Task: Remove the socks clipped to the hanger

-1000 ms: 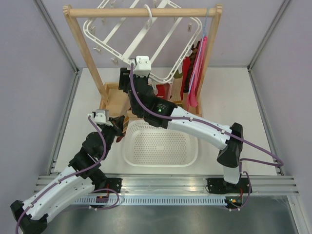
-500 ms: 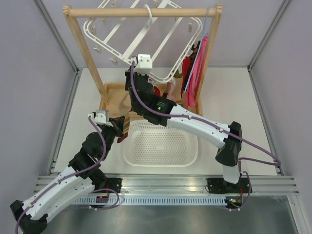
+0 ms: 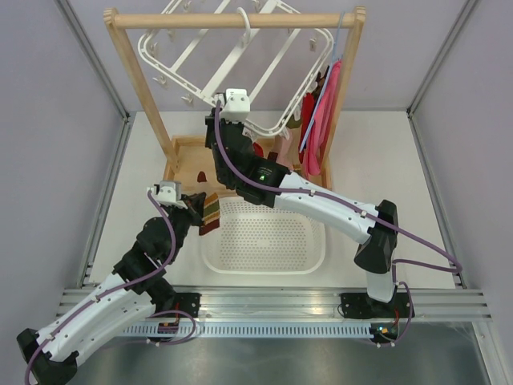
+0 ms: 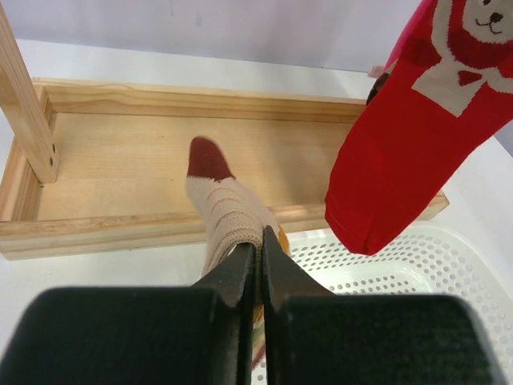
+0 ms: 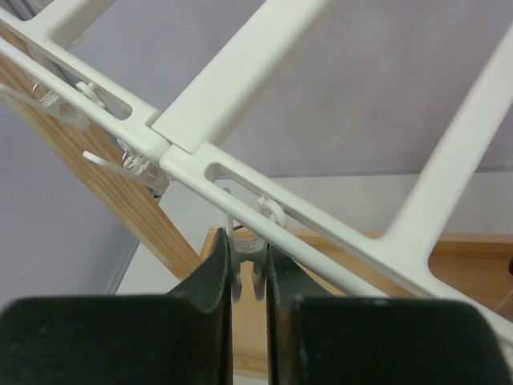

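**Right jaws pinch a clip, left jaws hold a sock**

Right jaws sit narrow on a white clip (image 5: 244, 277) of the hanger (image 5: 240, 72), 12 o'clock of the basket (image 3: 264, 269); a sock released there could drop past its rim. The left wrist view shows left jaws clamping the cream sock (image 4: 228, 208), red sock (image 4: 401, 160) at 2 o'clock.

This is a lab robot cell: left arm (image 3: 144, 257) and right arm (image 3: 337, 210) are bolted to an aluminium rail (image 3: 272, 303), and plain panel walls (image 3: 48, 120) enclose a white table (image 3: 377, 152).
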Motion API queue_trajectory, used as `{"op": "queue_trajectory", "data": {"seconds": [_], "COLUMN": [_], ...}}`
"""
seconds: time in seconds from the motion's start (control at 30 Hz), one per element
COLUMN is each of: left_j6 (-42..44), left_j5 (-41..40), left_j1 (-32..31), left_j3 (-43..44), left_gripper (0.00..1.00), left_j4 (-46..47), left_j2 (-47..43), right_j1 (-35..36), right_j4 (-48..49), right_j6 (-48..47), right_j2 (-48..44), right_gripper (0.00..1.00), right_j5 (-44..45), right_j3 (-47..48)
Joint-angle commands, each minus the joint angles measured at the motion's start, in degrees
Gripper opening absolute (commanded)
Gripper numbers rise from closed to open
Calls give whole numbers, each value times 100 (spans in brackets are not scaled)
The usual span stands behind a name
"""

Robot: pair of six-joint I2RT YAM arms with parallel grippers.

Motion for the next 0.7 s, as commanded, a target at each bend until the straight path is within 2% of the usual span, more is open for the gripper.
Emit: {"op": "queue_trajectory", "data": {"seconds": [0.0,0.03,0.07,0.1,0.13,0.2,0.43,0.67], "left_j6": [-170,-196,-223,-275,-345,-425,-539,-566], "left_j5": [6,-20,-81,-99,-91,-64,50,804], "left_j1": [-24,-24,-24,-24,-24,-24,-24,-24], "left_j3": [212,221,256,282,318,440,775,1275], "left_gripper": [2,2,2,2,2,2,2,2], "left_j4": [73,73,73,-66,-189,-330,-796,-1402], "left_j2": [-4,13,5,13,31,40,-127,57], "right_j1": [-69,-77,-77,-77,-77,-69,10,204], "right_j4": [131,79,-17,-27,-175,-352,-388,-396], "right_j6": [-67,-41,-49,-58,-50,-41,100,302], "right_j2": [9,0,-18,-18,-35,-96,-667,-1597], "right_gripper": [18,31,52,59,72,78,80,80], "right_j5": [-160,-291,-389,-485,-704,-942,-1786,-2139], "right_j3": [208,217,208,200,200,121,-1065,-2655]}}
